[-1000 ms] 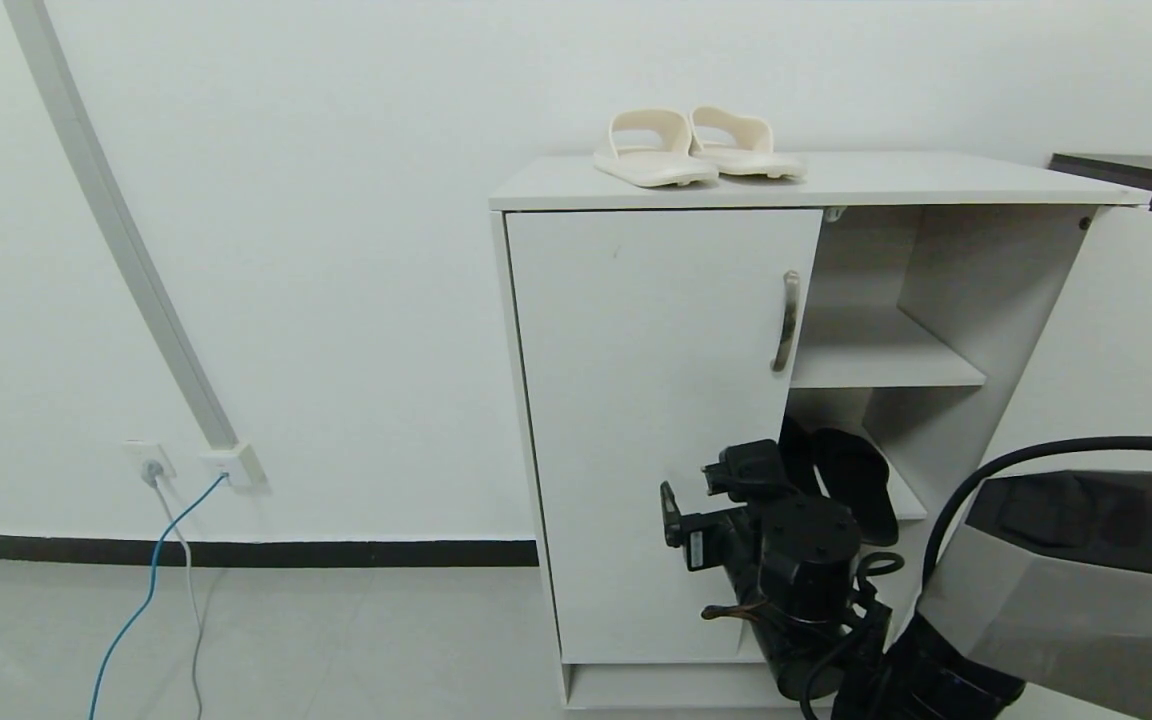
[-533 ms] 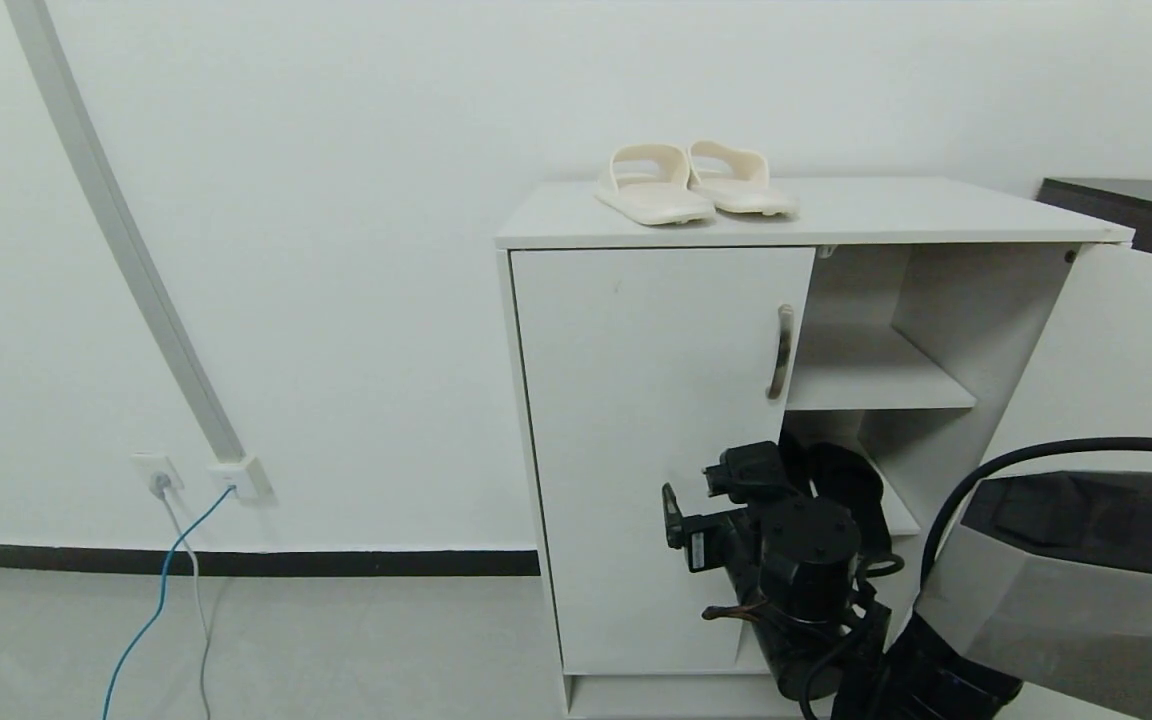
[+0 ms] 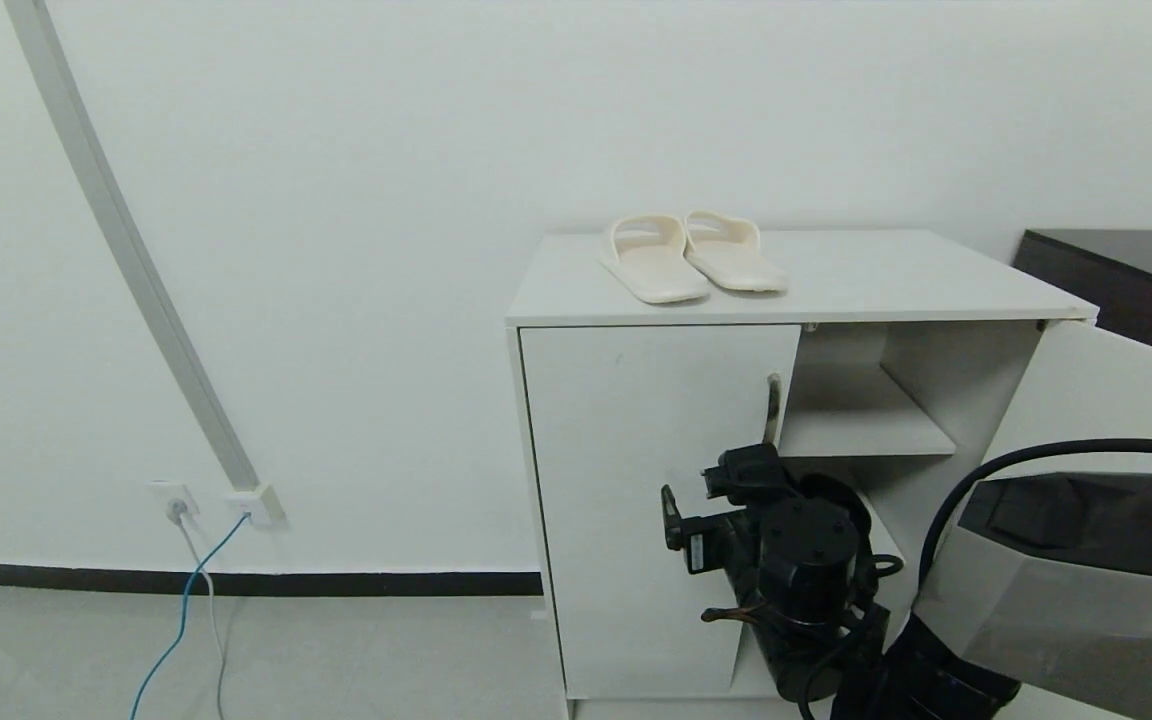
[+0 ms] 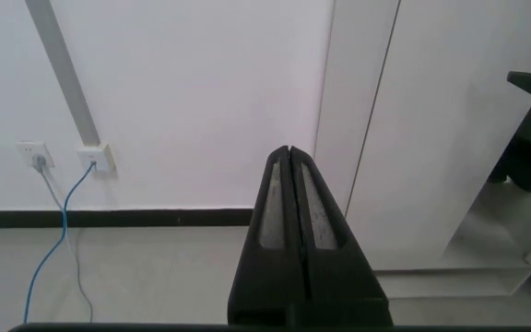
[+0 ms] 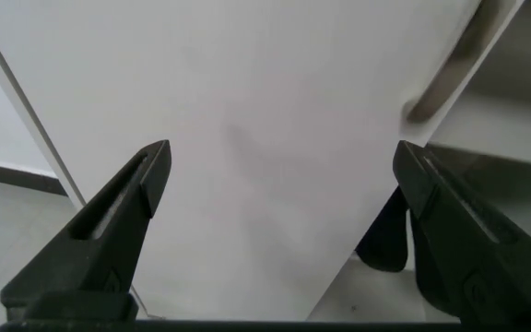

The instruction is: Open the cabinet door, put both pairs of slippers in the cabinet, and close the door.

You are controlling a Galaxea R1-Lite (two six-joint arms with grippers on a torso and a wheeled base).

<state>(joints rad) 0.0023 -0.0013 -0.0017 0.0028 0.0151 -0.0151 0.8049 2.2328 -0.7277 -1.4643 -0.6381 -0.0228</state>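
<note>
Cream slippers (image 3: 691, 258) sit side by side on top of the cabinet (image 3: 886, 285), untouched. My whole upper body has risen this last second, so I look down on them more. A black slipper (image 5: 385, 242) lies low inside, past the open right door (image 3: 1106, 390). My right gripper (image 5: 284, 175) hangs spread and empty before the left door (image 3: 636, 480), and my left gripper (image 4: 289, 184) is clenched on nothing. Cream pair next, I judge.

I stand in a bare, home-like room — plain white wall (image 3: 336, 200), grey tiled floor (image 3: 356, 650), black skirting strip (image 3: 236, 577), white wall sockets (image 3: 173, 496) — facing a white wooden shoe cabinet (image 3: 656, 480).
</note>
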